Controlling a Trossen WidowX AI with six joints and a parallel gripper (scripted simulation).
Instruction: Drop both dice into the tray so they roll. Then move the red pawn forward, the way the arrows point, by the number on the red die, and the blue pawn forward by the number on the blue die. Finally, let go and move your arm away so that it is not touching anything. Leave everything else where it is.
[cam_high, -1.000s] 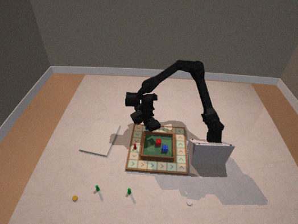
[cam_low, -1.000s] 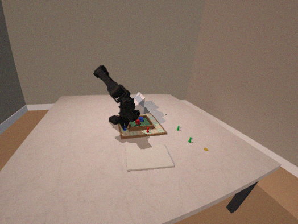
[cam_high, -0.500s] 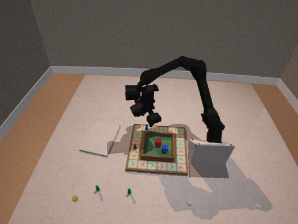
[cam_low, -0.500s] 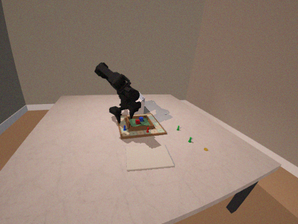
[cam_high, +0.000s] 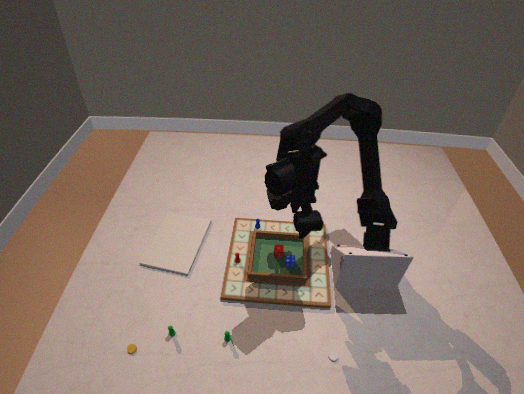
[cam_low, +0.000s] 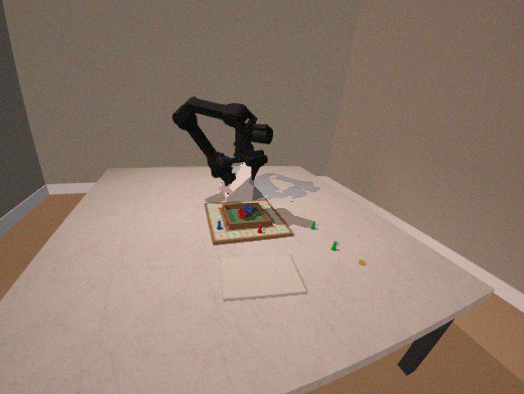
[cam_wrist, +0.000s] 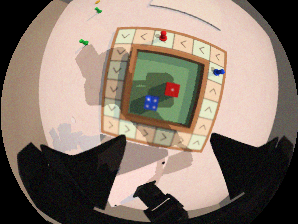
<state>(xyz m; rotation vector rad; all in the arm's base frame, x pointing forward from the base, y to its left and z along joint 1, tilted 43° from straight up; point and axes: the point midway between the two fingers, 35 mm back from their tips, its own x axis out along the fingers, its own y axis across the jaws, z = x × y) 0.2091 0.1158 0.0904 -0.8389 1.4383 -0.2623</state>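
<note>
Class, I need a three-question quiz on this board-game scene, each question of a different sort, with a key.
1. True or false: both dice lie inside the tray.
2. How many green pawns stand off the board? A) one B) two C) three
3. Fill in: the gripper holds ____.

Key:
1. True: the red die and the blue die rest on the green floor.
2. B: green pawns and.
3. Nothing; its jaws stand open above the tray's edge.
</note>
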